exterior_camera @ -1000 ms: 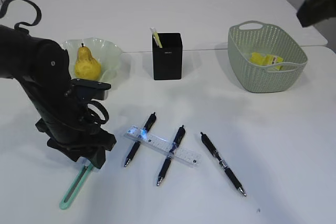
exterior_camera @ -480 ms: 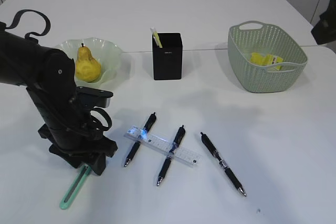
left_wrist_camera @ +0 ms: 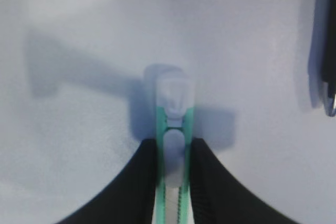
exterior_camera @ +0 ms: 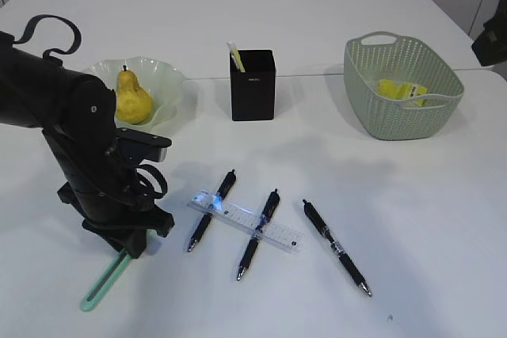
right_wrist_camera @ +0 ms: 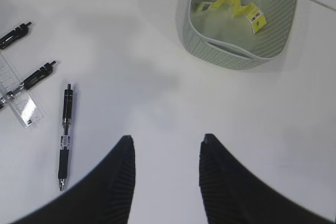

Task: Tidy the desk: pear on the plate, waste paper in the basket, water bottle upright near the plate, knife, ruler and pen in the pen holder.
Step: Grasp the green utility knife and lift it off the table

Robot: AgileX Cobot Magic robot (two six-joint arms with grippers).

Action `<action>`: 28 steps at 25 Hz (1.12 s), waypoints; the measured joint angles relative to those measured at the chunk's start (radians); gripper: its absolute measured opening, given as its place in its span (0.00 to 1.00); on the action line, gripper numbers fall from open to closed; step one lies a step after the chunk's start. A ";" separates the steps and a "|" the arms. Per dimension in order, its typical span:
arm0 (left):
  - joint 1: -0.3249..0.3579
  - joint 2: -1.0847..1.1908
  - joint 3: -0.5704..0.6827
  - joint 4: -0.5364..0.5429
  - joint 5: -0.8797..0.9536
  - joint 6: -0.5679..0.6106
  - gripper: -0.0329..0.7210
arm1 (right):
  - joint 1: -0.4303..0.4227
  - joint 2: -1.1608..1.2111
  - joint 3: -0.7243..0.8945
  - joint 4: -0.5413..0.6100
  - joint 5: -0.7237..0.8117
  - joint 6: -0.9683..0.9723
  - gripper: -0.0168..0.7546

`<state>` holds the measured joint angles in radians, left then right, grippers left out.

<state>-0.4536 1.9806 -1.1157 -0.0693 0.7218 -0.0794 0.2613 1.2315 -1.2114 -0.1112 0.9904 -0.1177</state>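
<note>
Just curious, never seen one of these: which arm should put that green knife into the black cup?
Left. Its gripper is closed around the knife; the right gripper hangs open, far off near the basket.

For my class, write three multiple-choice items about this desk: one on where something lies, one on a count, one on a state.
1. Where does the pear sit?
A. in the basket
B. on the plate
C. beside the ruler

2. How many black pens lie on the table?
A. two
B. three
C. five

3. What is the left gripper doing?
A. closed on the green knife
B. hanging open over the pen holder
C. gripping a pen

Answers:
1 B: the pear rests in the wavy pale-green plate, while the basket holds only the yellow waste paper.
2 B: three pens lie in a row, two of them under the clear ruler.
3 A: in the left wrist view both fingers press the sides of the green knife.
</note>
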 joint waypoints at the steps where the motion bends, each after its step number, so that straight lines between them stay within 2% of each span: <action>1: 0.000 0.002 -0.002 0.004 0.000 0.000 0.22 | 0.000 0.000 0.000 0.000 -0.002 0.000 0.46; 4: 0.000 0.002 -0.002 0.006 0.000 0.000 0.18 | 0.000 0.000 0.000 -0.003 -0.002 0.000 0.46; 10: 0.000 0.009 -0.029 0.001 0.041 0.001 0.18 | 0.000 0.000 0.000 -0.009 -0.002 0.000 0.46; 14: 0.000 0.030 -0.159 -0.029 0.198 0.001 0.18 | 0.000 0.000 0.000 -0.009 -0.006 0.000 0.46; 20: 0.000 0.030 -0.362 -0.038 0.325 0.001 0.18 | 0.000 0.000 0.000 -0.015 -0.012 0.000 0.45; 28: 0.000 0.030 -0.583 -0.074 0.368 0.001 0.18 | 0.000 0.000 0.000 -0.035 -0.040 0.001 0.45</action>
<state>-0.4536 2.0104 -1.6985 -0.1430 1.0897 -0.0779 0.2613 1.2315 -1.2114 -0.1465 0.9503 -0.1169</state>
